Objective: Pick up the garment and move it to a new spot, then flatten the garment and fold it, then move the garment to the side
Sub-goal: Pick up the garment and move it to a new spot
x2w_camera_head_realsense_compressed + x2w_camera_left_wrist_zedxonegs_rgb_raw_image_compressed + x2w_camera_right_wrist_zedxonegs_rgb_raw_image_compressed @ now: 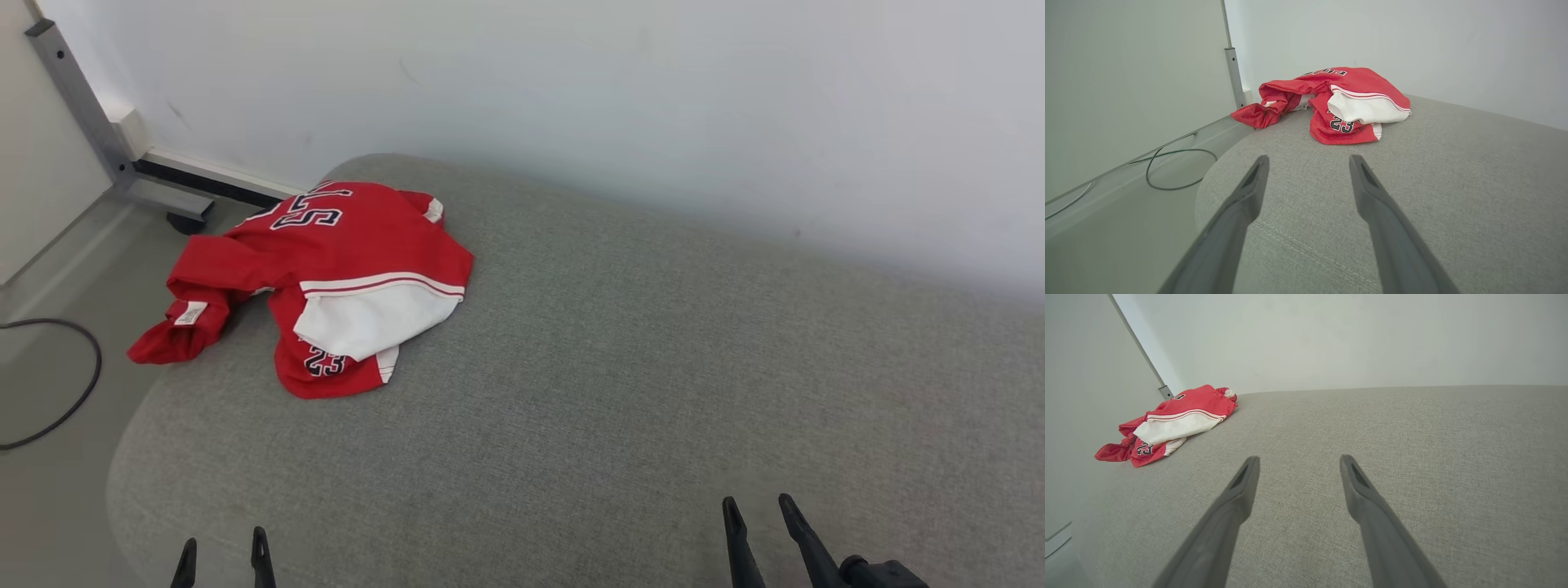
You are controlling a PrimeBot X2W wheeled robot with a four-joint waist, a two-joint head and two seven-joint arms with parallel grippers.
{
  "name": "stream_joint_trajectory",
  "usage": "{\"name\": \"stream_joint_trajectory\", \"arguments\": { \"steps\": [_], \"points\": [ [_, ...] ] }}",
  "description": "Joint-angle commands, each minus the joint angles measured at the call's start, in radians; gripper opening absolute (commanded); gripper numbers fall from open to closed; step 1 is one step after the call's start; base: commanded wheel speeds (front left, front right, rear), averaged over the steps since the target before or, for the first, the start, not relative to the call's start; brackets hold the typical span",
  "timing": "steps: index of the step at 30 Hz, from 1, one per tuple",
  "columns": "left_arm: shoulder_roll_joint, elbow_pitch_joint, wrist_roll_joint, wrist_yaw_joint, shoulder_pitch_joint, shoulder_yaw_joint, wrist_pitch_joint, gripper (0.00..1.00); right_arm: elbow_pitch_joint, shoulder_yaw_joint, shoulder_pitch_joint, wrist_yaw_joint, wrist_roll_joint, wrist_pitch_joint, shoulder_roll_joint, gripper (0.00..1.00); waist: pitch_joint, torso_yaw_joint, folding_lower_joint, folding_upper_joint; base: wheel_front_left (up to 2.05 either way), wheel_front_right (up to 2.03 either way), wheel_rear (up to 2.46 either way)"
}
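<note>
Floor (41,498), far left: a black cable (99,369) is looping across it, clear of the upholstery. Behind it, a grey metal post (82,102) is leaning up against the white wall (612,82), with a foot rail running along the wall's base toward the cushion's far corner.

Work surface: a grey fabric cushion (653,367) with a rounded left end is taking up most of the head view. Nothing is standing between the grippers and the garment.

Garment (367,245): a red jersey with a white panel and the number 23 is lying crumpled at the far left corner of the cushion, close to the wall. One red end with a white label is trailing toward the cushion's left edge.

Left gripper (224,541): it is hovering over the near left part of the cushion, fingers parted with a clear gap and holding nothing. The garment is lying ahead of it, well apart, slightly to its right.

Right gripper (757,502): it is hovering at the near right, fingers likewise parted and empty. The garment is lying far off to its left, well apart.
</note>
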State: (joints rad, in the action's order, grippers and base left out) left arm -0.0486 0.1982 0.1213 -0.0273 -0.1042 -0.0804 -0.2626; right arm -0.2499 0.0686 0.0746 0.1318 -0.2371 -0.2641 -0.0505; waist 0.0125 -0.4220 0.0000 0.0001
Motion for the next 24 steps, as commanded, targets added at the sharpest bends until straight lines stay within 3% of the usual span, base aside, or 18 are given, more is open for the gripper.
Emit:
{"name": "stream_joint_trajectory", "arguments": {
  "steps": [1,24],
  "points": [
    [-0.003,0.000,-0.001,0.002,-0.018,-0.001,-0.004,1.00,-0.002,0.002,0.011,-0.002,0.004,-0.001,0.001,1.00,0.007,-0.022,0.0000,-0.0001,0.00,0.00,0.00],
    [-0.003,-0.010,0.014,0.013,-0.012,-0.034,-0.004,1.00,-0.006,0.030,0.012,-0.002,0.008,-0.001,0.000,1.00,0.015,-0.020,0.0000,-0.0001,0.00,0.00,0.00]
  ]
}}
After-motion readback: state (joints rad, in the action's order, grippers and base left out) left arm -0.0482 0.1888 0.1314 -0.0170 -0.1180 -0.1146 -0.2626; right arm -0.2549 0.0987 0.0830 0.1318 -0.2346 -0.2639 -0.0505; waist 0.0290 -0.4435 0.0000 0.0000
